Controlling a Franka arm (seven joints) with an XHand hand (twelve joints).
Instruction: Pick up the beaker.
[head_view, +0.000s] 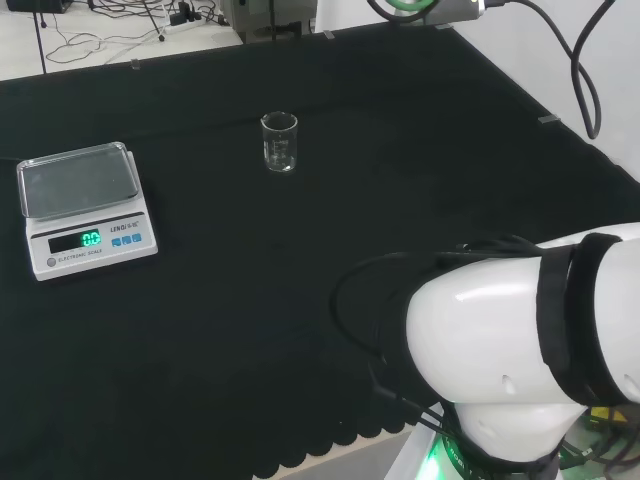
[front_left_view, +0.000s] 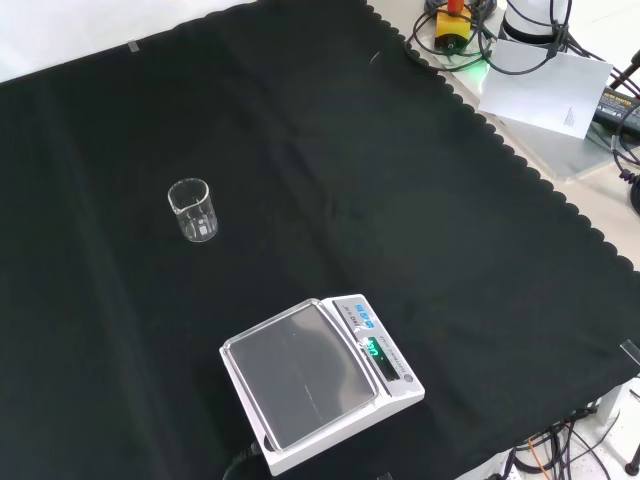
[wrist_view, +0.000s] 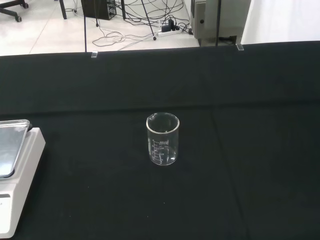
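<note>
Standing upright on the black cloth (head_view: 300, 260), we see a small clear glass beaker (head_view: 279, 142) alone, well apart from a white digital scale with a steel pan (head_view: 84, 205) to its left in the head view. We cannot tell the hand's state.
</note>
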